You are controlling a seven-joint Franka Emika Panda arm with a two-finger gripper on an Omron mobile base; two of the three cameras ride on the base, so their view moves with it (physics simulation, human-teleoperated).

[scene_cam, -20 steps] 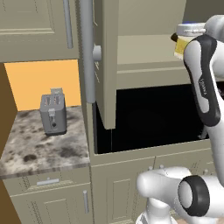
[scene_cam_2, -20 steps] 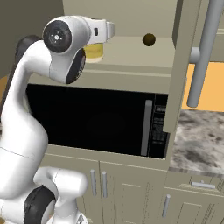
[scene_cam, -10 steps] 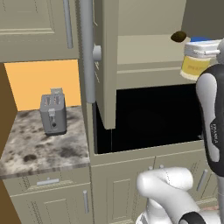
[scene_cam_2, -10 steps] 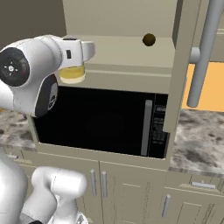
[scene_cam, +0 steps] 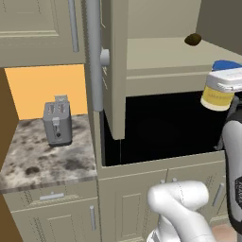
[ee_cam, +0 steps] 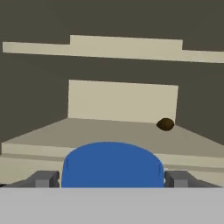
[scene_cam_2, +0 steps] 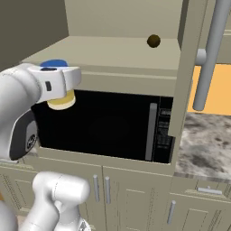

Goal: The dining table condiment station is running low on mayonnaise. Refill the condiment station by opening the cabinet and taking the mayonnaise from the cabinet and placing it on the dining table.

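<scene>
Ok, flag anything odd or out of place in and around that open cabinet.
Nothing spilled or damaged. One oddity: a small dark brown lump sits alone on the cabinet shelf; what it is can't be told. The mayonnaise sits upright between the gripper fingers.

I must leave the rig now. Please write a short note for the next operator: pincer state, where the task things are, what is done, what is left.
Pincer: closed on the mayonnaise, one finger on each side of its blue lid.
Mayonnaise: held in the air in front of the cabinet shelf, above the dark microwave.
Cabinet: doors open; a small brown thing lies on the shelf.
Done: cabinet opened, jar gripped and off the shelf.
Left: carry the jar to the dining table and set it down.
</scene>
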